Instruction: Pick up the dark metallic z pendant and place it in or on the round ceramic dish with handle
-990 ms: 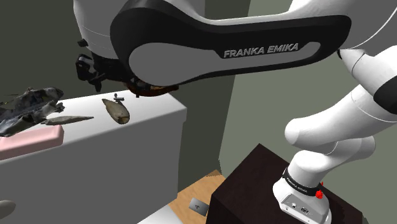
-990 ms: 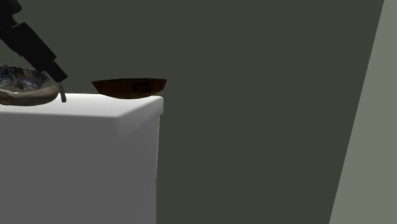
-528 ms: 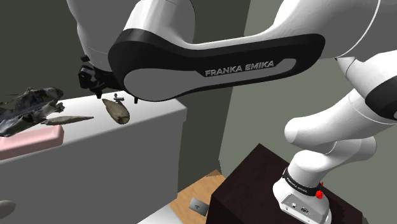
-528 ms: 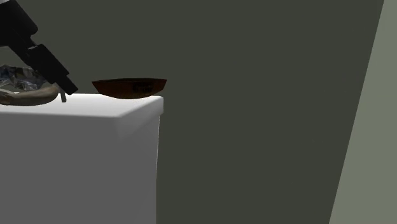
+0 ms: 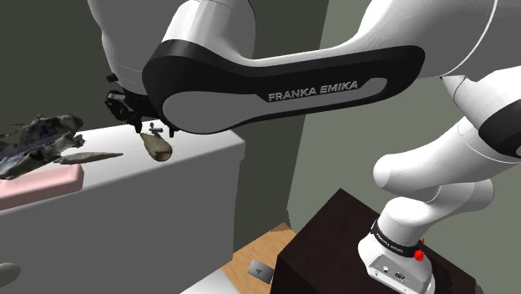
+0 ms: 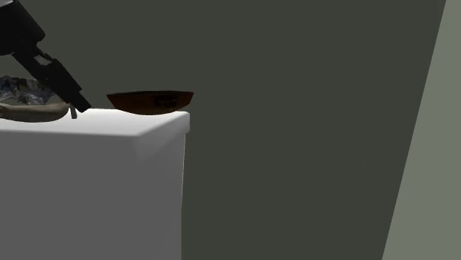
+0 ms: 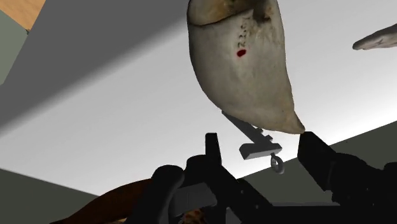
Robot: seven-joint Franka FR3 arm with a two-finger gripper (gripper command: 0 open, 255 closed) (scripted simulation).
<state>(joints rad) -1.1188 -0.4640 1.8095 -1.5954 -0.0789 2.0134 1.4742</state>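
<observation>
The small grey Z-shaped pendant [image 7: 257,144] with a ring at one end lies on the white counter [image 5: 200,154], just off the tip of a pale tooth-shaped stone [image 7: 245,63]. My black gripper [image 7: 261,151] is down at the counter with its fingers apart, one on each side of the pendant. Neither finger visibly touches it. In the second exterior view the gripper [image 6: 74,103] sits above the pendant [image 6: 72,113], close to the left of the dark brown round dish [image 6: 150,101] at the counter's corner. In the shoulder view the gripper [image 5: 153,125] shows, and my arm hides the dish.
A camouflaged helicopter model [image 5: 37,138] rests on a pink slab [image 5: 42,185] toward the shoulder view's left. The stone [image 5: 156,146] lies right beside the gripper. The counter edge drops off past the dish. My dark stand [image 5: 351,242] is at lower right.
Over the last second the arm swung toward the shoulder view's left and the gripper came down around the pendant. The stone has turned a little; the pendant and the dish have not moved.
</observation>
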